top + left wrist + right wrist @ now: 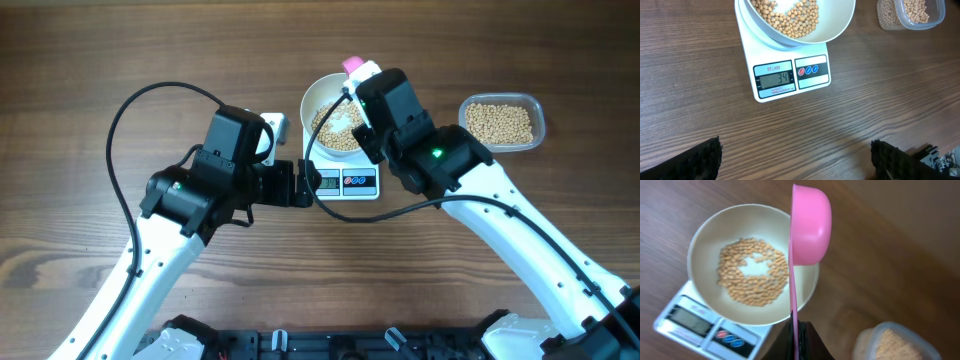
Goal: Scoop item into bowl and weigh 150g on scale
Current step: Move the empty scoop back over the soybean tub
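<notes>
Two tools. Left tool is spread wide and empty, over bare desk just short of the scale front edge; the display reads 34. The bowl sits on the scale, overhanging the platform. Beans cover its bottom, with a bare patch in the middle. Right tool is pinched on the pink scoop handle. The scoop's long axis runs straight out from the tool, cup rolled on edge over the bowl's far-right rim, open face toward the bowl's centre. A clear container of beans sits further right, with open desk between it and the scale.
</notes>
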Robot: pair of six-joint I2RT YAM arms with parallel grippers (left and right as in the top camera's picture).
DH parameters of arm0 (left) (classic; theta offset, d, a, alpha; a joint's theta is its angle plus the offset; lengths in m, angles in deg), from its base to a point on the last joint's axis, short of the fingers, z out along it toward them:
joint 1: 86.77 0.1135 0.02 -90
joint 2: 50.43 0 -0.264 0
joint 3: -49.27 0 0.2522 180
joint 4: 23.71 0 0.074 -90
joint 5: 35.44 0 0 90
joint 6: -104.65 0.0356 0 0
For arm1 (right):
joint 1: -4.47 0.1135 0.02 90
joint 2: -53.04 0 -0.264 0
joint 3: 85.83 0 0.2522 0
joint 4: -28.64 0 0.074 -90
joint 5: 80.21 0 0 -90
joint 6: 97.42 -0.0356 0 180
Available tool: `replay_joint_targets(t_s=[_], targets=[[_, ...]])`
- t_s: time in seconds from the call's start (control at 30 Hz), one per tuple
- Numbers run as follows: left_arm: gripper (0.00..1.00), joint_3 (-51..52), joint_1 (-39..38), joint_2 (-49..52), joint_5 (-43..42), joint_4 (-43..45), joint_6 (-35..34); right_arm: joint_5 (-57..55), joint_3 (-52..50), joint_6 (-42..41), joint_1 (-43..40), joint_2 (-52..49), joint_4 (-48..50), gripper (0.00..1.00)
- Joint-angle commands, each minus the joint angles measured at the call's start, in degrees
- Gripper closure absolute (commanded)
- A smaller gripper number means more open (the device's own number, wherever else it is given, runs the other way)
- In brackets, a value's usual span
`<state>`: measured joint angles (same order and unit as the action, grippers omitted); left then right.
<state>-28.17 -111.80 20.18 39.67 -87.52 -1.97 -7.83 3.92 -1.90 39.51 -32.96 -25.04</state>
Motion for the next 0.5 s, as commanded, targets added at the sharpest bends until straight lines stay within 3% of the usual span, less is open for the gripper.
replay_joint_targets(t_s=[0.0, 0.17, 0.47], targets=[[0.0, 0.22, -0.26, 0.24, -0.48, 0.13, 1.2, 10.32, -0.2, -10.32, -1.64, 1.16, -1.18, 0.96], [0.0, 0.22, -0.26, 0.24, -0.5, 0.13, 1.2, 19.98, -0.17, -14.38, -6.82, 2.23, -1.55, 0.96], [0.0, 0.22, -0.26, 0.24, -0.48, 0.13, 1.2, 18.25, -0.17, -15.78, -22.18, 7.61, -2.05, 0.96]])
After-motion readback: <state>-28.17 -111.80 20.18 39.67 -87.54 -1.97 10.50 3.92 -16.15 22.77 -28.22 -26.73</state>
